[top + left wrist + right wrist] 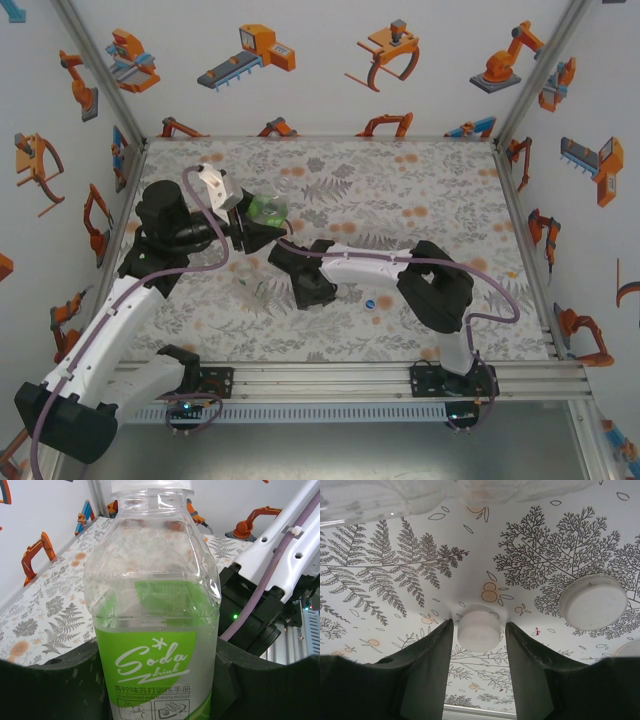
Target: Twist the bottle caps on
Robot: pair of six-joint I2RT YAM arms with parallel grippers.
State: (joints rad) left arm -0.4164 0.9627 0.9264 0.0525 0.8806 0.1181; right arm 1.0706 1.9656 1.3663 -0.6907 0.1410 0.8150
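A transparent plastic bottle with a green label [150, 580] is clamped between the two dark fingers of the left gripper [152, 690], which are pressed against its lower body on either side; white lettering is seen on the label. The neck is cut off by the upper edge of the left wrist view, where a whitish band is glimpsed, and whether that is a cap cannot be told. In the top view this bottle [266, 209] is held over the far left part of the fern-patterned table [420, 190], just beyond the left gripper [244, 222]. The right gripper [480, 624] is lowered close to the table surface and its jaws are parted a little wider than a small round white plastic cap [479, 632], which lies on the table between them; a thin gap is seen on each side, so the cap is flanked but not gripped. A second pale round cap [592, 602] lies on the table to the right of it, apart from the fingers. A blurred transparent plastic shape [395, 500] is seen along the upper edge of the right wrist view. A small blue round cap [371, 304] rests on the table beside the right arm's forearm in the top view.
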